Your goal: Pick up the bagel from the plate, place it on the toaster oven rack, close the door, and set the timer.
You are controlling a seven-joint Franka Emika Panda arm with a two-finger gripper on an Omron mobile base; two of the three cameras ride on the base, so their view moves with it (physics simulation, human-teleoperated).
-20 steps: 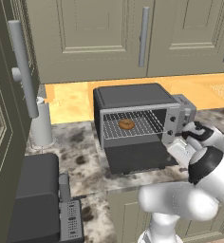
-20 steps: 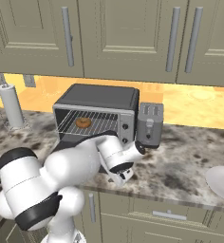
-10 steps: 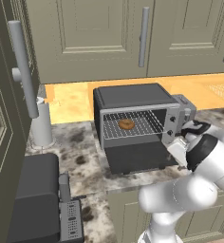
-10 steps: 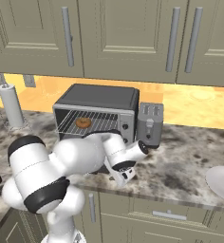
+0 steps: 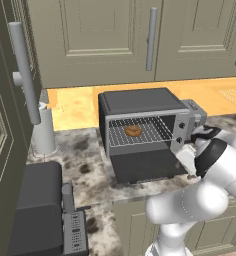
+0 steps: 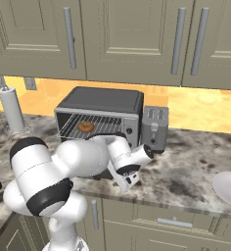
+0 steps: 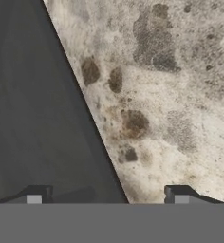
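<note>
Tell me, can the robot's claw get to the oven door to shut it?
Probably yes. The door lies open and flat, right below the open claw, with nothing between them; the bagel already sits on the rack.

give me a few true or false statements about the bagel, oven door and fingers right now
1. The bagel lies on the rack inside the toaster oven. True.
2. The door is closed. False: it hangs open, folded down.
3. The fingers hold the bagel. False: nothing is between them; they are spread over the door's edge and the counter.
4. A white plate sits on the counter to the right of the oven. True.
</note>
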